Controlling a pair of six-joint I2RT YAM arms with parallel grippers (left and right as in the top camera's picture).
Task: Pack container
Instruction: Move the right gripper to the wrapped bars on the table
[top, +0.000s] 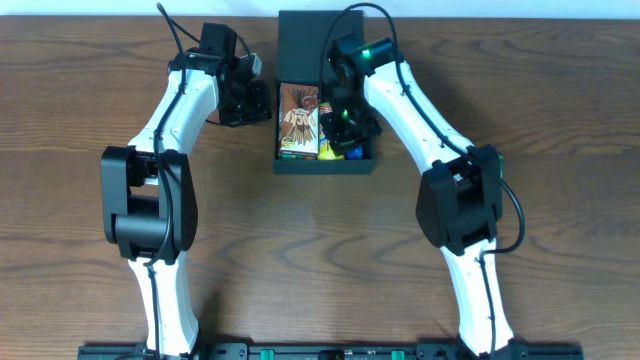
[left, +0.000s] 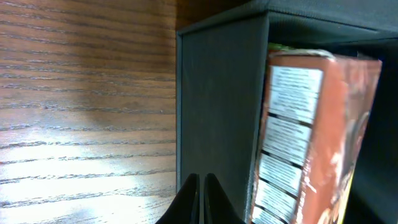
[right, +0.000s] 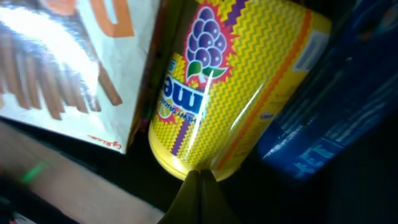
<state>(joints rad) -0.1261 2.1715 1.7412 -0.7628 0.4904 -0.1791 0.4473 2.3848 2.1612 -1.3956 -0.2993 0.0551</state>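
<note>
Claw on right (right: 200, 176) closed, inside container (top: 325, 166)

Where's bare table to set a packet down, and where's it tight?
Bare table lies in front of the container, between left arm and right arm. Crowded: inside the container, with packets and the right gripper; and beside its left wall, where the left gripper sits.

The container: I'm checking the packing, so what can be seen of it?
The container is a dark, matte, square, shallow box, seemingly cardboard, on the wooden table. Its flap lid lies open behind it. Inside are a reddish-brown snack box, a yellow can and a blue packet. The shut right gripper reaches inside; the shut left gripper is by its outer wall.
</note>
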